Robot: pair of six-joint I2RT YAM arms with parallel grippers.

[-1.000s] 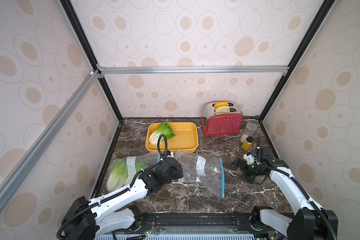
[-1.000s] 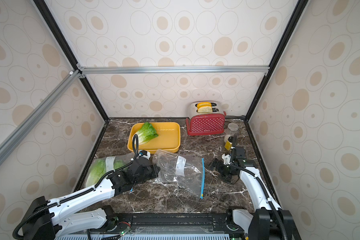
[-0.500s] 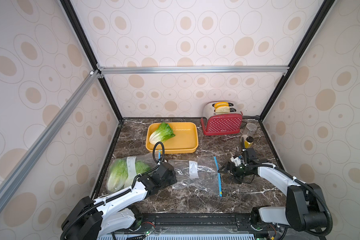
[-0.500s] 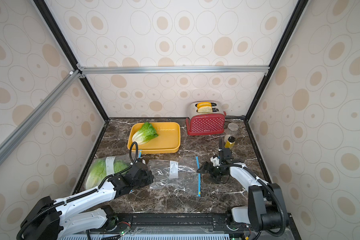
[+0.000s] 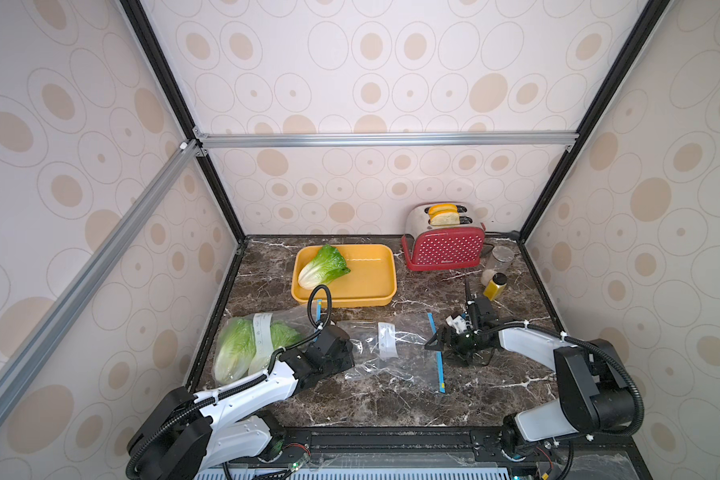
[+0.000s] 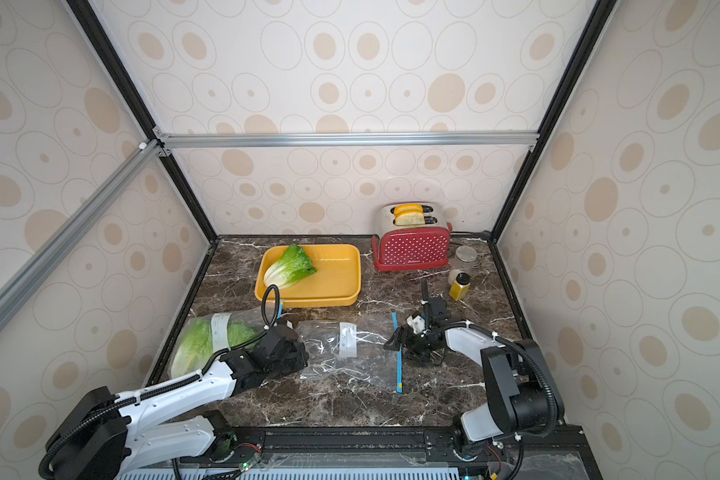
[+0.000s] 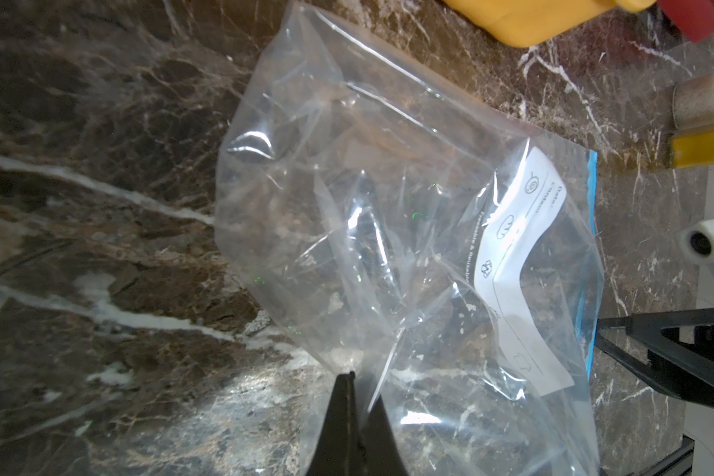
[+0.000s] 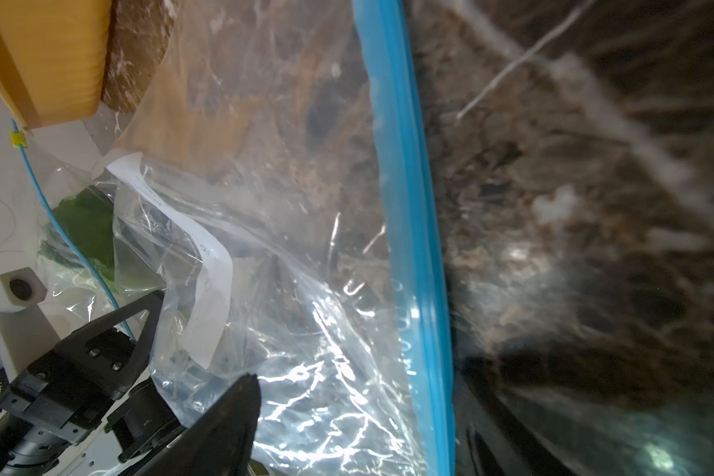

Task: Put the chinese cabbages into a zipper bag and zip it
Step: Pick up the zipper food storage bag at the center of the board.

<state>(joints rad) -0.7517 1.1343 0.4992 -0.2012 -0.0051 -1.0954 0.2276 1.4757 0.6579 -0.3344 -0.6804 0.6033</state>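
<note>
Bagging job approx. midway: two chinese cabbages (image 5: pixel 235 353) sit inside a clear filled bag (image 5: pixel 292 320) at near left of the tabletop (image 5: pixel 371 407), close to the side wall. Whether that bag's zip is sealed can't be told from these views. A third cabbage (image 5: pixel 323 266) lies loose in the yellow tray (image 5: pixel 375 291) at far centre, not yet bagged. Between the two arms, an empty zipper bag (image 5: pixel 391 353) lies flat at centre, mouth to the right. L claw (image 7: pixel 349 377) is clenched on the empty bag's left edge, opposite the zip, pinning it. R claw (image 5: pixel 435 347) stands at the blue zip strip (image 8: pixel 405 206), jaws apart w/ the strip between them, nothing gripped yet. Left to do, by the look of it: open the mouth, fetch the tray cabbage, load it, run the zip shut. Red toaster (image 5: pixel 445 249) at far right plays no part.
</note>
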